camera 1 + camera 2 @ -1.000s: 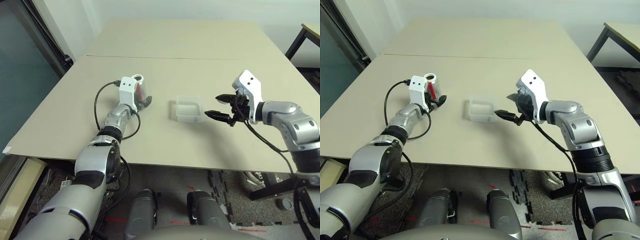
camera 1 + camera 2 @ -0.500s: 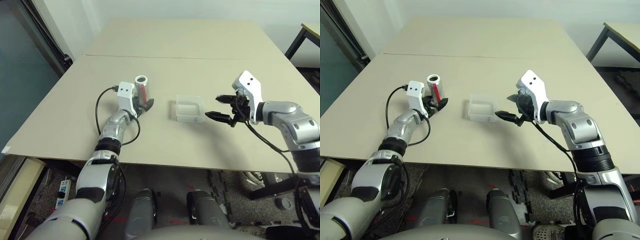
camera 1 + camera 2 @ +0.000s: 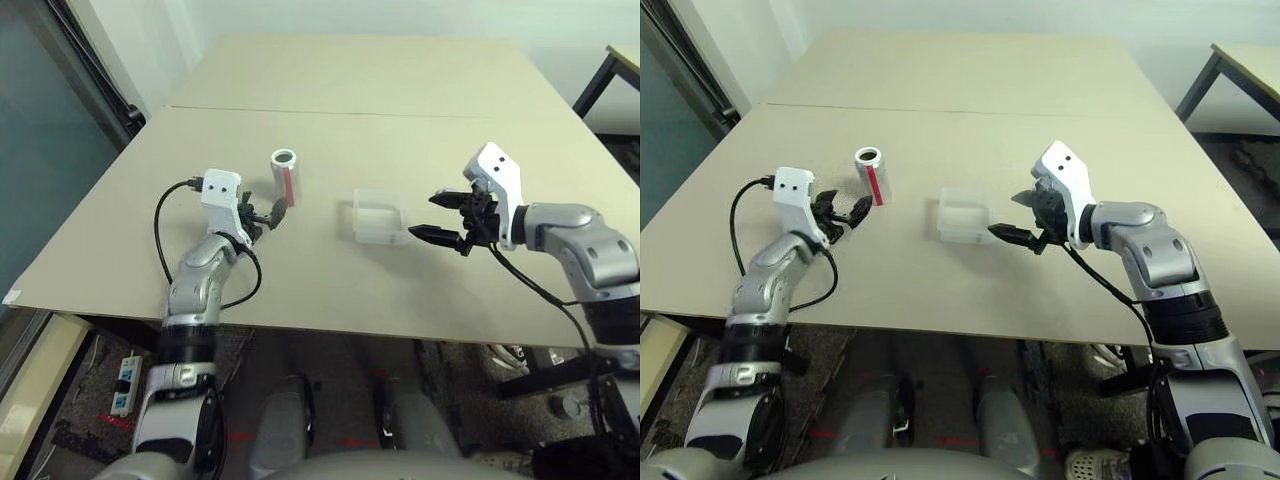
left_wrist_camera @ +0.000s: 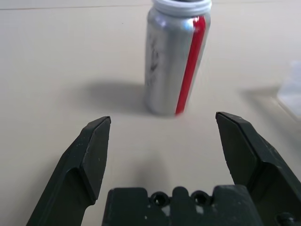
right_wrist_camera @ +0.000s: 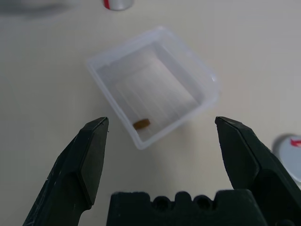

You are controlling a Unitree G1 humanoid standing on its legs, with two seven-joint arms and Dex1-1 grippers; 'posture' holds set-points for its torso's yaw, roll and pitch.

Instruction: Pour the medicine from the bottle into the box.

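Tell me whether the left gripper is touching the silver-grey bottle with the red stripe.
Apart. The left wrist view shows bare table between the open left gripper and the upright bottle.

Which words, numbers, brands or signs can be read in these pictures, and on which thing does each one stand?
None can be read.
Small silver-grey cylindrical bottle: a plain red vertical stripe and faint grey marks, too blurred to read.
Small round grey cap: a red mark, cut off and unreadable.
Shallow clear plastic box: no text.
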